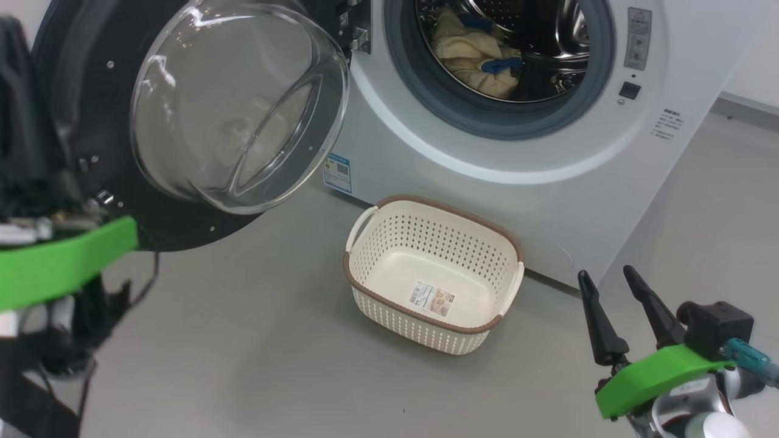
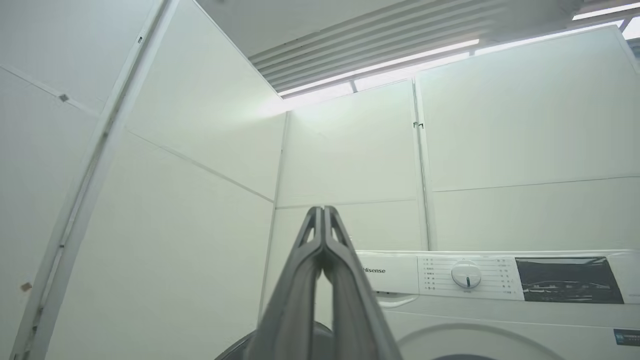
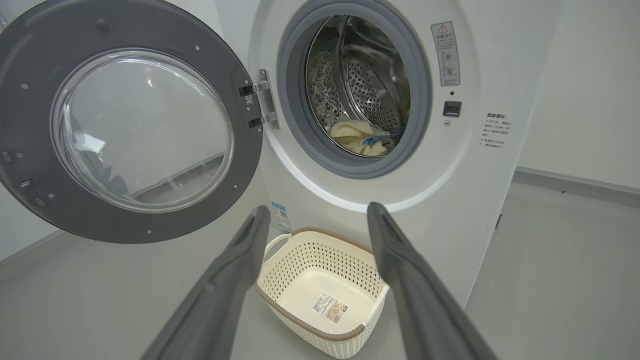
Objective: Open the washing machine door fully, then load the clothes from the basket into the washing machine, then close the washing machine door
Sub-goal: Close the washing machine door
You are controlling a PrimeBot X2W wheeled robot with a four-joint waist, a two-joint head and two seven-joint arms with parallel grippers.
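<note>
On the grey floor (image 1: 243, 340) just in front of the big white front-loading washing machine (image 1: 462, 182) stands the small rectangular cream plastic basket (image 1: 426, 243) with perforated sides and a brown woven-look rim, upright, its two white handles at the short ends and the paper label (image 1: 431, 299) on its bare bottom in plain sight. Above it the machine's mouth is uncovered: the large round door (image 1: 79, 121) with the wide glossy black rim and clear bulging glass bowl hangs swung out to the robot's left on its metal hinge (image 3: 262, 105), well clear of the grey rubber gasket (image 1: 420, 97). The soft cream-yellow cloth garments with blue bands (image 1: 471, 58) lie bunched low inside the perforated steel drum (image 3: 370, 85), toward its front edge. A small blue label sticker (image 1: 336, 173) sits low on the washer's front, beside the basket's left handle. The right gripper (image 1: 607, 274) hovers at the lower right, off to the right of the basket and apart from it — its two long dark fingers are spread wide with nothing between them. The left gripper (image 2: 324, 210) points upward toward the white wall panels (image 2: 200, 150) – its fingers are pressed together tip to tip and hold nothing, with the washer's control dial (image 2: 466, 274) low to their right.
</note>
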